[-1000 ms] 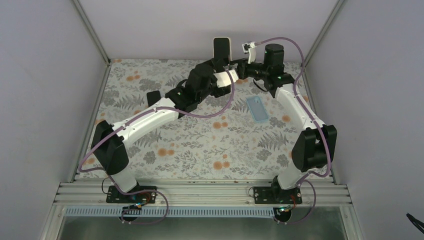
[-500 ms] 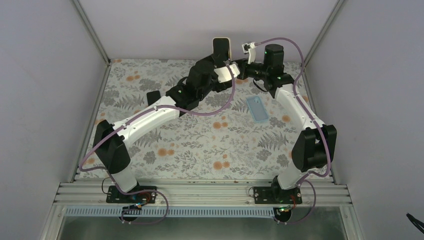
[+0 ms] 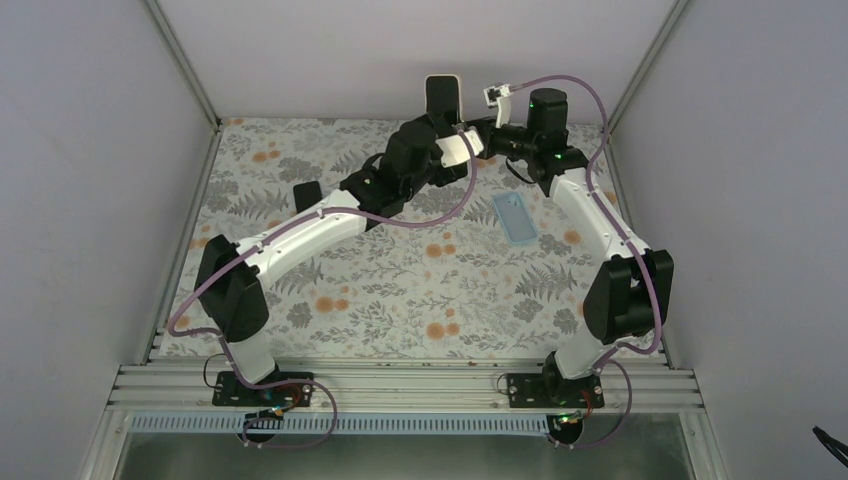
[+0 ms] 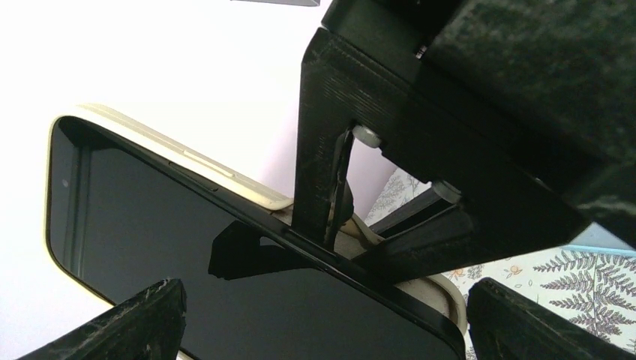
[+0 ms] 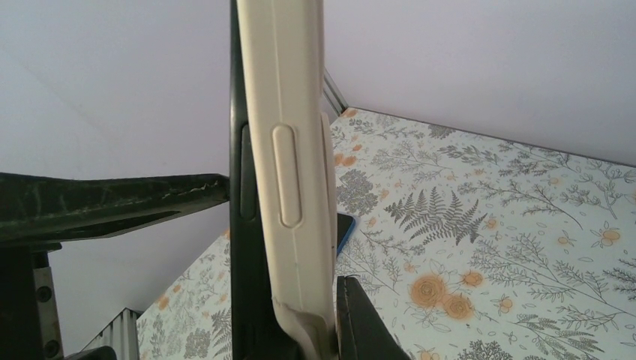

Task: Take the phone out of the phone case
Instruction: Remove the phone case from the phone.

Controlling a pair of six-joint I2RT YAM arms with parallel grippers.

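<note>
The phone (image 3: 443, 97), with a black screen, sits in a cream case and is held upright in the air at the back of the table. My right gripper (image 3: 468, 128) is shut on its lower end. In the right wrist view, the fingers (image 5: 367, 322) clamp the cream case (image 5: 289, 172) edge-on. The case's lower corner looks bulged away from the black phone body (image 5: 241, 225). My left gripper (image 3: 437, 118) is open. In the left wrist view, its fingertips (image 4: 142, 322) stand wide apart on either side of the phone screen (image 4: 225, 300) without touching it.
A light blue phone case (image 3: 515, 218) lies flat on the floral tablecloth, right of centre, below the raised grippers. The back wall stands close behind the phone. A dark block (image 3: 306, 193) lies on the left of the table.
My left arm has pushed its wrist slightly right and toward the back, closer to the phone. The phone and right gripper have stayed nearly still.
</note>
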